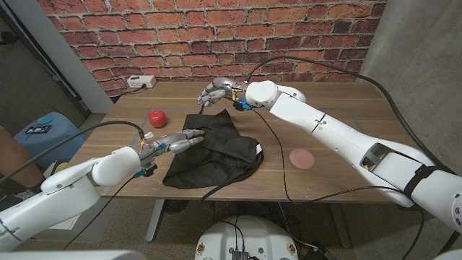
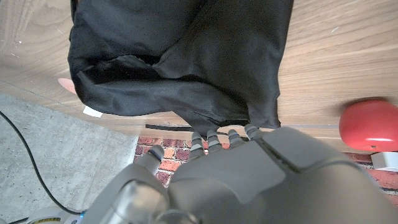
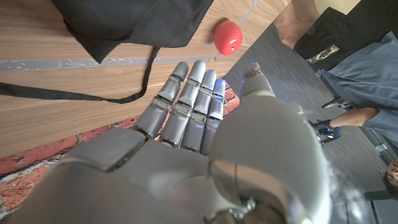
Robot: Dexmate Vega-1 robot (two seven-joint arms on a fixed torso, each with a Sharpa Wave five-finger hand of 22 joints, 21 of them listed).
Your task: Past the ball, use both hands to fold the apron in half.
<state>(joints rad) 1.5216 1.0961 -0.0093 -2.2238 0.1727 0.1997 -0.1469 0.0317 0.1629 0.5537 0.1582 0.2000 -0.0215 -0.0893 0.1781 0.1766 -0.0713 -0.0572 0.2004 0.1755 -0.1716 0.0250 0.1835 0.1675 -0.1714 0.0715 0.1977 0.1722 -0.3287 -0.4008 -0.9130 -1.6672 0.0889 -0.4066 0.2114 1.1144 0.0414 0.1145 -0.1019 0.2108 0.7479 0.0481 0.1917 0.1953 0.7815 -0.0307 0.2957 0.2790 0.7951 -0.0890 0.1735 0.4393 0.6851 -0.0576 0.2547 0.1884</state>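
Note:
The black apron (image 1: pixel 214 152) lies bunched and partly doubled over in the middle of the table, with a thin strap (image 1: pixel 232 182) trailing at its near edge. The red ball (image 1: pixel 156 116) sits to its left, a little farther back. My left hand (image 1: pixel 179 141) reaches in from the left with fingers stretched out, their tips at the apron's left edge (image 2: pixel 186 62); it grips nothing. My right hand (image 1: pixel 216 92) hovers past the apron's far edge, fingers slightly curled and close together, empty. From the right wrist, that hand (image 3: pixel 186 124) points toward the apron (image 3: pixel 124 22), the strap (image 3: pixel 74 94) and the ball (image 3: pixel 227 36).
A pink round mark (image 1: pixel 302 158) is on the table right of the apron. A white power strip (image 1: pixel 141 81) lies at the far left edge. Black cables cross the table's right half. A person (image 3: pixel 348 43) stands beside the table, and a blue bin (image 1: pixel 43 131) stands off its left side.

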